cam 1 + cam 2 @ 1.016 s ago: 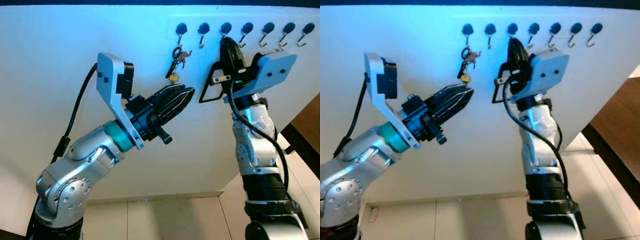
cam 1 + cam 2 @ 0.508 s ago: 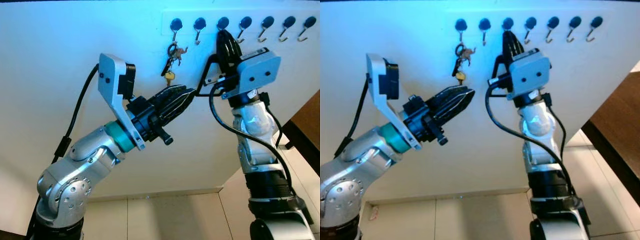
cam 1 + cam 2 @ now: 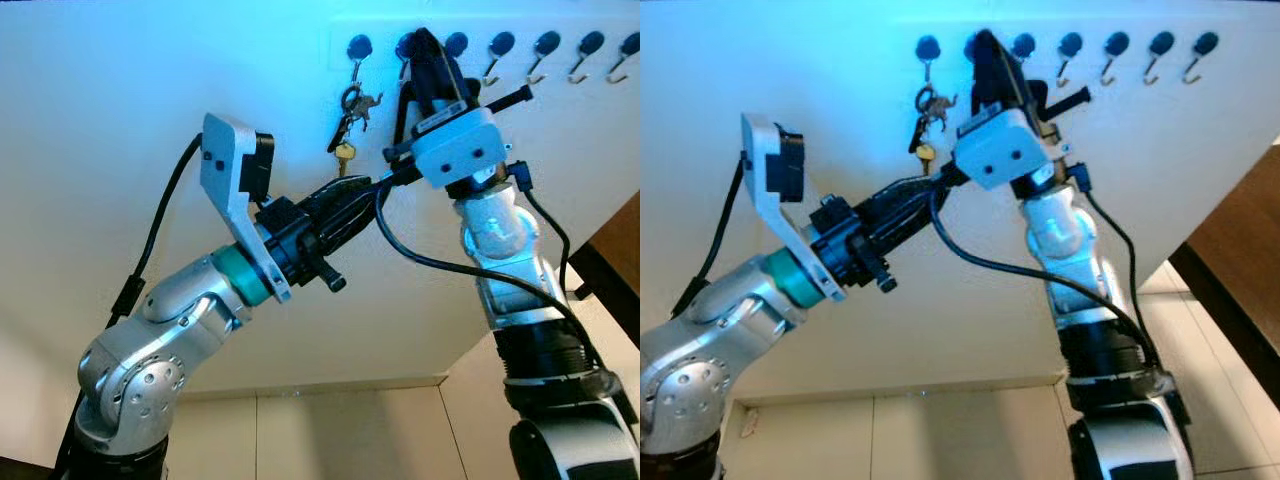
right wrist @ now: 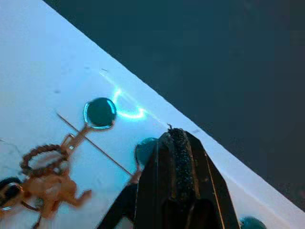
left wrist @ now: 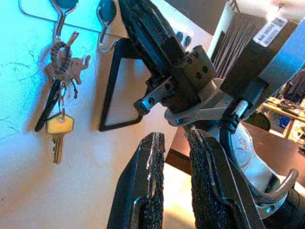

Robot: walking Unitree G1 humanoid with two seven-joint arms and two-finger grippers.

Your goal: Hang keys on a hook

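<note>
Already the brass key bunch with its elephant charm (image 3: 347,125) hangs from the end hook (image 3: 357,52); left gripper (image 5: 174,157) slightly parted, right gripper (image 4: 178,148) pressed together. I'd back both away straight, no snagging.

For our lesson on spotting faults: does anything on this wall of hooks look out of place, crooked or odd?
Nothing stands out. The keys hang straight down from the first hook on the left, and the other hooks sit in an even row. The right gripper is raised beside them at the second hook; the left gripper is below the keys.
</note>
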